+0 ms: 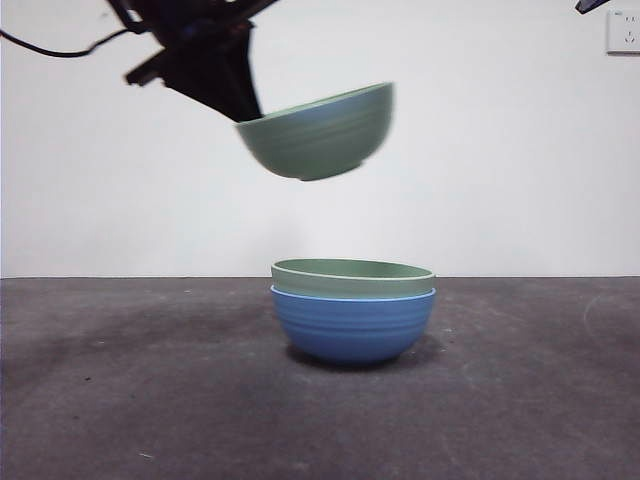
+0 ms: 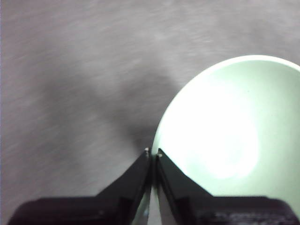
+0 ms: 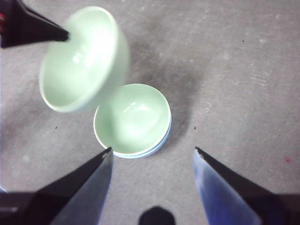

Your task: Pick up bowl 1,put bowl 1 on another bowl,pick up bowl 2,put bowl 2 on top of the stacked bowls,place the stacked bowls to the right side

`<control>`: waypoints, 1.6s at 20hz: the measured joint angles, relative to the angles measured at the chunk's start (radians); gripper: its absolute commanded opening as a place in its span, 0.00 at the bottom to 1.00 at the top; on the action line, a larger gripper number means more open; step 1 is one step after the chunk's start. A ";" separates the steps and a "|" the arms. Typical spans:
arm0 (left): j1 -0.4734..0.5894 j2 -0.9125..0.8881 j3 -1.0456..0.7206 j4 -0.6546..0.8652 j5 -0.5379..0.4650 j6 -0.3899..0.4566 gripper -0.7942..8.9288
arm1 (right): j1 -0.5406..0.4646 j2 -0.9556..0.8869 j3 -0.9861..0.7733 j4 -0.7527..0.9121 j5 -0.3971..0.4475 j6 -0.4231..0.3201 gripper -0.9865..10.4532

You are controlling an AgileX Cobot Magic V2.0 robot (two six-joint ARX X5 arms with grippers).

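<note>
A blue ribbed bowl (image 1: 352,326) stands at the middle of the table with one pale green bowl (image 1: 352,277) nested in it; from above the pair shows as the nested green bowl (image 3: 132,118). A second pale green bowl (image 1: 318,133) hangs tilted in the air above and a little left of the stack. My left gripper (image 2: 153,153) is shut on its rim, and the held bowl (image 2: 234,136) fills one side of the left wrist view. The held bowl (image 3: 82,61) also shows in the right wrist view. My right gripper (image 3: 152,152) is open, high above the stack.
The dark grey table (image 1: 120,400) stretches to both sides of the stack. A white wall stands behind, with a socket (image 1: 622,30) at its top right corner. A black tip of the waiting arm (image 1: 592,5) shows at the top right.
</note>
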 measured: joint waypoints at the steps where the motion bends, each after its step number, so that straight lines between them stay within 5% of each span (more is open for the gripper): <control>1: -0.015 0.026 0.009 0.000 -0.006 0.000 0.07 | 0.000 0.000 0.000 0.000 0.000 0.000 0.34; 15: -0.076 0.287 0.035 -0.009 -0.068 -0.001 0.08 | 0.000 0.000 0.000 -0.023 0.000 -0.007 0.34; 16: -0.079 0.287 0.035 -0.006 -0.068 -0.001 0.11 | 0.000 0.000 0.000 -0.023 0.000 -0.007 0.34; 19: -0.085 0.287 0.040 -0.012 -0.067 0.000 0.39 | 0.000 0.000 0.000 -0.023 0.000 -0.007 0.34; 20: -0.086 0.287 0.048 -0.031 -0.067 0.000 0.45 | 0.000 0.000 0.000 -0.023 0.000 -0.007 0.34; 28: -0.087 0.269 0.273 -0.262 -0.077 0.019 0.45 | 0.000 0.021 0.000 -0.045 0.000 -0.007 0.34; 32: -0.086 0.190 0.437 -0.436 -0.163 0.066 0.45 | 0.000 0.117 0.000 -0.011 -0.001 -0.003 0.48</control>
